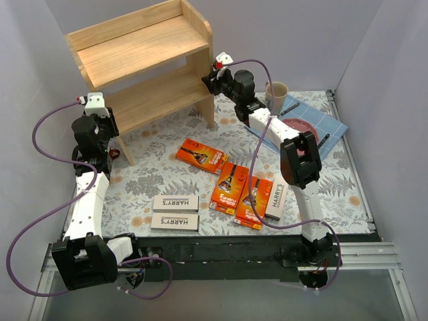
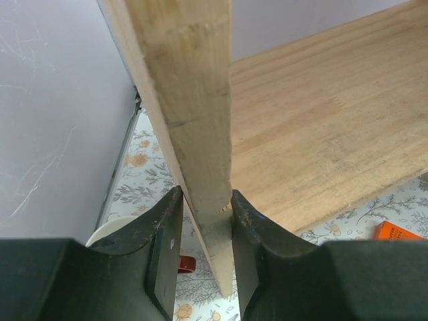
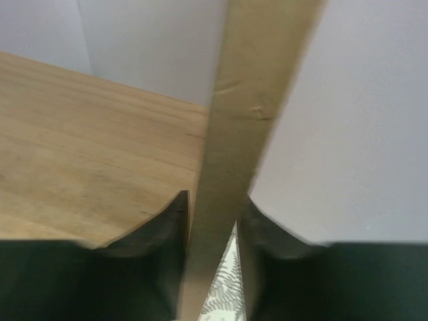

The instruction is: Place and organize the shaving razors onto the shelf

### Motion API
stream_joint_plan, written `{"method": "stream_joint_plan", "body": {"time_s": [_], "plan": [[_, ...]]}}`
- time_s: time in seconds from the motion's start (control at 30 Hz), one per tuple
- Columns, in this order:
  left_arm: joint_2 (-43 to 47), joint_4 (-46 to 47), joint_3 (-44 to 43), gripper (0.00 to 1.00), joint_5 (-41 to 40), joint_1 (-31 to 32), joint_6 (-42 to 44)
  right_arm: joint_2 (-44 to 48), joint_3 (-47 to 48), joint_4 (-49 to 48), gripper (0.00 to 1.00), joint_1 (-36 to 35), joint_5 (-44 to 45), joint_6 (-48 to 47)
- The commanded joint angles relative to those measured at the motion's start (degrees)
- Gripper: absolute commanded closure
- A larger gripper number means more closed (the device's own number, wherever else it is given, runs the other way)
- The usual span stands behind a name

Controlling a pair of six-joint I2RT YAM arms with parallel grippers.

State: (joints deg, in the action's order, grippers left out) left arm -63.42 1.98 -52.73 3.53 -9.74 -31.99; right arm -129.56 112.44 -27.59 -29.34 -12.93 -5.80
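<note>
Six packs of shaving razors [image 1: 202, 154] lie on the floral worktop, none yet on the shelf [image 1: 144, 53]; three orange packs [image 1: 231, 186] fan from the centre toward 5 o'clock in the overhead view; two white boxes [image 1: 176, 202] sit side by side at 7 o'clock, with a third at 4 o'clock beside the orange ones. The shelf stands at 11 o'clock, both tiers bare; the left pincer [image 2: 206, 224] is clenched on its left side post, fingers pressed to both faces of the wood; the right pincer [image 3: 215, 224] grasps the right upright the same way. The likely danger is an uneven pull: should one arm lead the other, the shelf could twist, tip or slip from a grip; dragged toward 5 o'clock, its foot might shove the nearest orange pack. At 2 o'clock a mug [image 1: 276, 95] stands close behind the right arm, its contents not visible, near a dark red dish [image 1: 297, 125] on a blue mat [image 1: 331, 124]; a swinging elbow could knock it.
</note>
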Motion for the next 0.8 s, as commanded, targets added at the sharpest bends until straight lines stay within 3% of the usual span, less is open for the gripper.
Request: {"method": "stream_joint_plan", "body": {"time_s": [0.0, 0.03, 0.17, 0.47, 0.57, 0.77], "plan": [[-3.8, -0.9, -0.7, 0.92, 9.6, 0.8, -1.7, 3.2, 0.7, -3.2, 0.88, -0.2, -0.8, -2.7], [-4.4, -0.1, -1.1, 0.92, 10.0, 1.0, -1.9, 4.5, -1.0, -3.5, 0.98, -0.3, 1.9, -3.0], [-8.5, 2.9, -2.6, 0.98, 11.1, 3.3, -1.1, 12.3, -9.3, -5.1, 0.99, 0.6, 5.1, -4.6], [-16.5, 9.9, -4.4, 0.95, 10.3, 8.9, -1.4, 29.4, -31.1, -3.5, 0.99, 2.4, 7.9, -6.6], [-17.7, 11.1, -4.6, 0.94, 10.4, 12.4, -1.3, 33.4, -35.3, -0.9, 0.99, 2.4, 8.8, -4.8], [-21.0, 13.2, -5.5, 0.91, 8.3, 13.4, -1.6, 38.6, -39.8, 3.2, 0.99, 0.2, 9.5, -4.0]]}}
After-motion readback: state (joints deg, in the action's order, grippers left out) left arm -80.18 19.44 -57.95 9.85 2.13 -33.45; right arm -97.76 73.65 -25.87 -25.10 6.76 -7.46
